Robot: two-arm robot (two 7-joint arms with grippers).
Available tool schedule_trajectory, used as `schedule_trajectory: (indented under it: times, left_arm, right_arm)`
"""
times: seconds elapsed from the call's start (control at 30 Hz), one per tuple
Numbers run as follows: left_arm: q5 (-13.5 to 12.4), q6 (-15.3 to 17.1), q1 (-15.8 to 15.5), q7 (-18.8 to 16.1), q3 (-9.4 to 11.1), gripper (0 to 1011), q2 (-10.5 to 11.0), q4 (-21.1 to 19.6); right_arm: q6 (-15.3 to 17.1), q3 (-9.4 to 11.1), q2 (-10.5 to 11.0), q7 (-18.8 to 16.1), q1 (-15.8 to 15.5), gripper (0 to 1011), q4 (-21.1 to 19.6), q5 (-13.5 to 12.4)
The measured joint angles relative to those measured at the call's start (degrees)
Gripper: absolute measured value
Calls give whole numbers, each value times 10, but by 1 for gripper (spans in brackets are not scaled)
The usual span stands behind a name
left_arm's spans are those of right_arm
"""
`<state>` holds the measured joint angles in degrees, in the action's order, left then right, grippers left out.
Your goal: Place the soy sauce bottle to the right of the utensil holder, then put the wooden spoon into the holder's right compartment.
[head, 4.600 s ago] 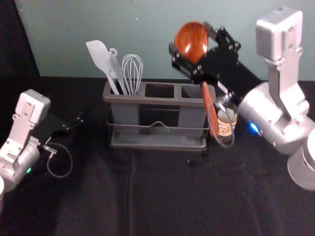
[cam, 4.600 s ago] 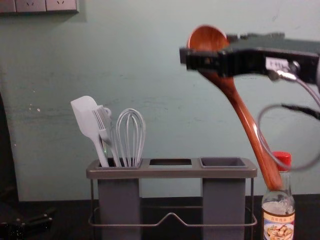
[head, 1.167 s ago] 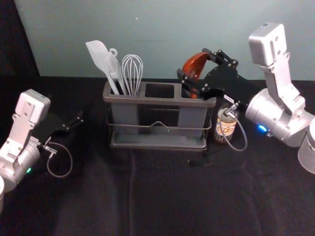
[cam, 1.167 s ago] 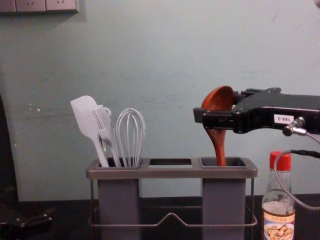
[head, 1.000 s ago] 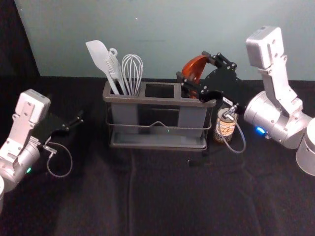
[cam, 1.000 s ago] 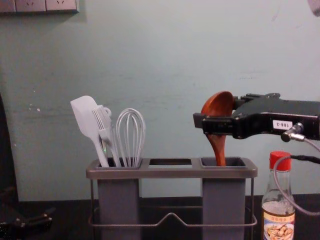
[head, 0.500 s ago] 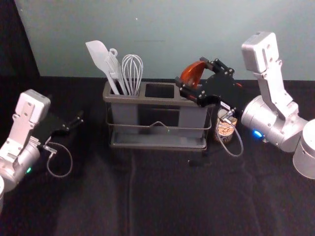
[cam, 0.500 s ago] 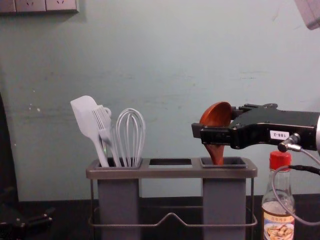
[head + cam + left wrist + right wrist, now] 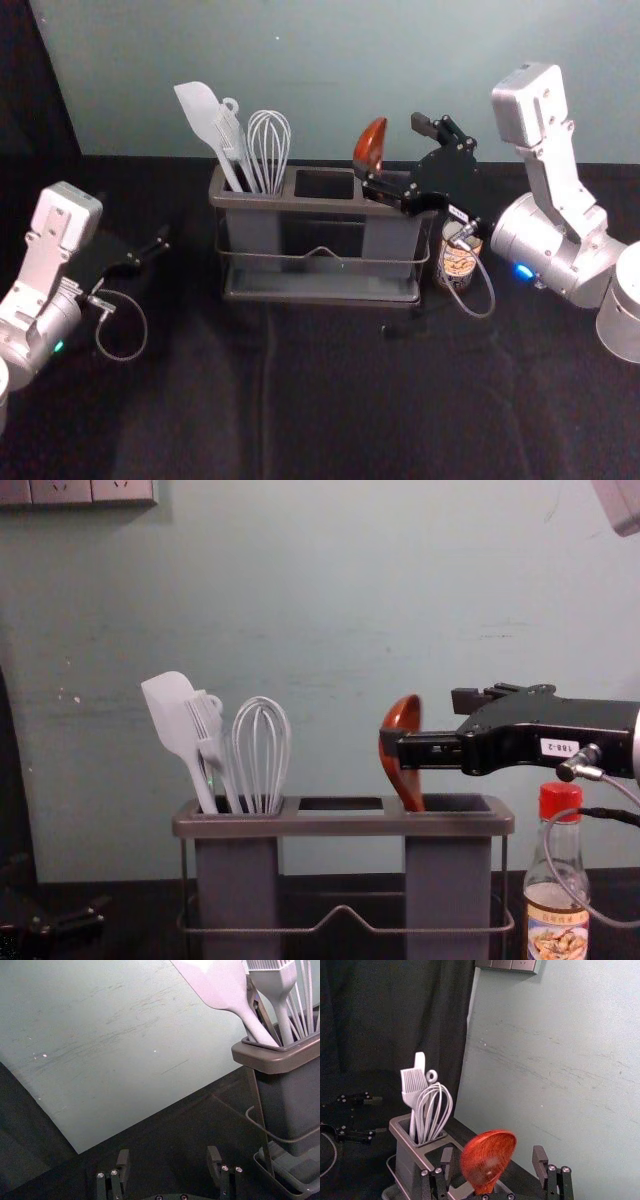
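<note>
Around the head of the wooden spoon [image 9: 370, 143], my right gripper [image 9: 393, 155] stands open above the holder's right compartment. In the right wrist view the spoon's bowl [image 9: 487, 1159] rises between the spread fingers of my right gripper [image 9: 492, 1162], nearer one of them. The chest view has the spoon [image 9: 403, 742] leaning left, its handle down in the right compartment of the utensil holder [image 9: 345, 825]. Just right of the holder the soy sauce bottle [image 9: 558, 875] stands upright, red-capped. My left gripper [image 9: 163, 244] is parked at the left; its own view shows this gripper [image 9: 168, 1162] open and empty.
In the holder's left compartment stand a spatula [image 9: 175, 720], a brush [image 9: 208, 730] and a whisk [image 9: 262, 750]. The middle compartment [image 9: 324, 184] holds nothing visible. A wall [image 9: 300, 90] rises behind the black-covered table [image 9: 330, 400].
The right gripper moved the spoon from above the bottle to the right compartment, lowered it, then opened. The spoon's head has tipped left. The left arm has stayed still.
</note>
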<state>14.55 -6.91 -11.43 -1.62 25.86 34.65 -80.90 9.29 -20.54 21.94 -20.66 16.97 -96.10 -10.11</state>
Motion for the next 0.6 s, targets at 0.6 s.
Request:
schedule_trajectory:
  times: [0.6]
  left_arm:
    - [0, 0, 0, 0, 0, 1005, 0, 0]
  right_arm:
    - [1, 37, 27, 28, -81, 1004, -112, 14]
